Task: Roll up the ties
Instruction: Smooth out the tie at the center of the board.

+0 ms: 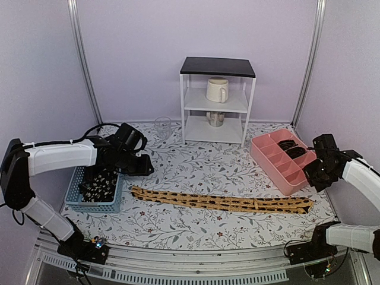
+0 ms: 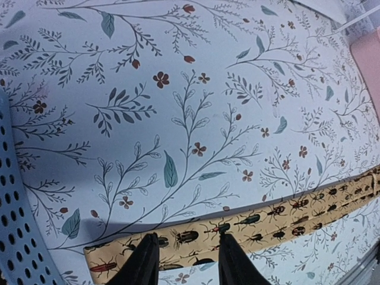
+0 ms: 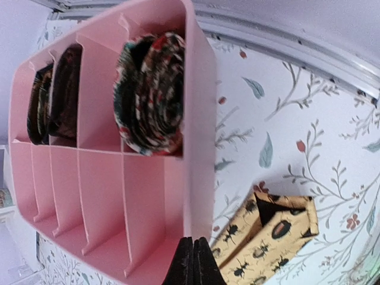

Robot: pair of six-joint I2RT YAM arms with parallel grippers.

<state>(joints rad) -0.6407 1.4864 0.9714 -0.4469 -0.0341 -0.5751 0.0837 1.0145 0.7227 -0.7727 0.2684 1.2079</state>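
The tan-orange tie [image 1: 219, 203] was laid flat and stretched out on the worktop [image 1: 196, 163], and no part of it was rolled yet. Its long axis ran sideways in front of the pink tray [image 1: 270, 170]. One end, with a dark lining showing at its tip, was just beside the near corner of the tray, and the other end was well apart from the tray, near the blue basket [image 1: 89, 205]. The fabric was printed with small dark beetles and was judged thin and limp.

The left hand [image 2: 189, 261] was held over the end far from the tray. Its fingers were partly apart, with the tie lying under the gap, and nothing was seen clamped. The right hand [image 3: 194, 261] was pressed together and empty, beside the tray, near the other end.

Each end was therefore nearer to a different arm, and the rolling was judged to run along the axis. Rolled ties [image 3: 151, 89] were already stored in the tray.
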